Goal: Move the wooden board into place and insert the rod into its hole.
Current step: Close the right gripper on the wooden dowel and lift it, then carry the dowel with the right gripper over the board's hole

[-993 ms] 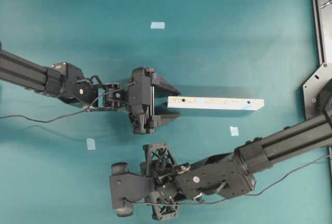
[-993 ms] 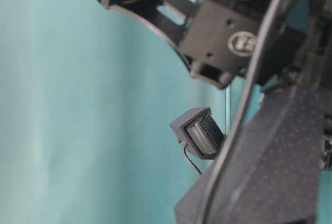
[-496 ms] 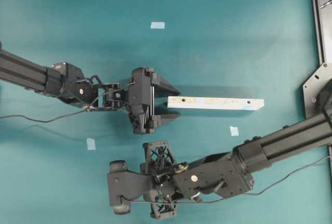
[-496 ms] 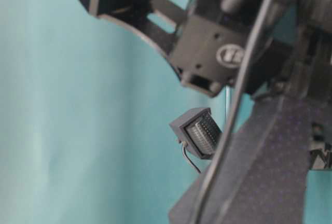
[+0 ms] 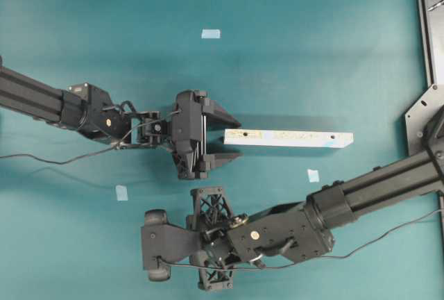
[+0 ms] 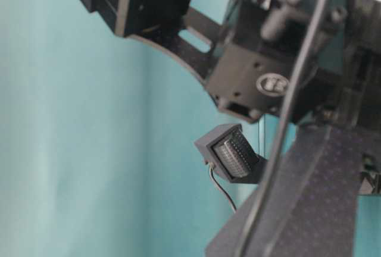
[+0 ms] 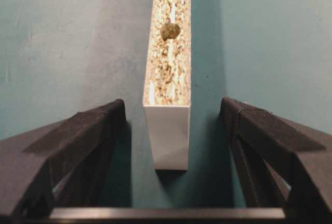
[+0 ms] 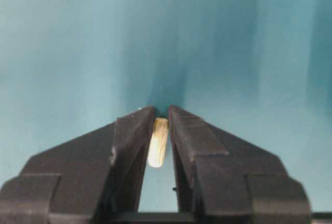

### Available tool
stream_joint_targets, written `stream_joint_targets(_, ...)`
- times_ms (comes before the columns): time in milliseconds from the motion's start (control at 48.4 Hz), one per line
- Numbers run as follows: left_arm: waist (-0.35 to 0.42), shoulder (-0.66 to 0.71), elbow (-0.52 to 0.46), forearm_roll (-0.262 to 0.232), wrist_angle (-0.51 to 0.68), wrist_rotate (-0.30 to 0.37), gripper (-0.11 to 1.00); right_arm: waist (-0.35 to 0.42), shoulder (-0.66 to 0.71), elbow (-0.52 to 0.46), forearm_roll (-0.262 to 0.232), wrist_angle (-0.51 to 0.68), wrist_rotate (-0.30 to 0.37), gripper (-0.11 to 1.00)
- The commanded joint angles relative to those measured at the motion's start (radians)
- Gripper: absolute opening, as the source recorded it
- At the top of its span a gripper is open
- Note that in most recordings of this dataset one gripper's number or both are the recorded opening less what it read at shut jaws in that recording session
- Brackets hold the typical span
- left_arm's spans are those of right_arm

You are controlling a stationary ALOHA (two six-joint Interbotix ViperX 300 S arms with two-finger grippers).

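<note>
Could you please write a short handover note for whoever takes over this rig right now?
Left gripper: open, jaws either side of the near end of the wooden board, not touching it.
Right gripper: shut on the rod, low over the mat, below and left of the board in the overhead view.
Board: flat on the mat, ungripped; a hole shows near the left gripper's end.
Done: rod picked up.
Left: grip and place the board, then insert the rod.

You see the wooden board (image 7: 168,58) with a coarse, speckled chipboard-like top face and a smooth white end, the rod (image 8: 157,142) of pale smooth wood, matt black plastic fingers (image 7: 78,146) with ribbed pads, and a matt teal table (image 5: 312,57).
</note>
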Motion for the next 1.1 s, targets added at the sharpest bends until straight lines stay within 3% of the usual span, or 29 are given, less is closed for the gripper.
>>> stream_joint_targets(0,0.005,-0.018,0.003,0.000,0.005,0.011,0.82,0.000,-0.015,-0.015,0.008,0.009,0.002,0.26)
stream_joint_targets(145,0.005,-0.018,0.003,0.000,0.006,0.011,0.82,0.000,-0.015,-0.021,0.023,0.017,0.002,0.23)
stream_joint_targets(269,0.005,-0.018,0.003,0.000,0.008,0.011,0.82,0.000,-0.015,-0.052,0.023,0.034,0.002,0.09)
stream_joint_targets(517,0.005,-0.018,0.003,0.000,0.009,0.011,0.82,0.000,-0.058,-0.120,0.017,0.155,0.000,0.09)
stream_joint_targets(641,0.005,-0.020,0.005,0.002,0.009,0.009,0.82,-0.008,-0.137,-0.117,-0.009,0.167,0.000,0.09)
stream_joint_targets(806,0.005,-0.020,0.005,0.002,0.011,0.009,0.82,-0.014,-0.252,-0.072,-0.057,0.129,0.011,0.09)
stream_joint_targets(1075,0.005,-0.025,0.005,0.000,0.012,0.009,0.82,-0.048,-0.414,0.075,-0.063,-0.063,0.026,0.09)
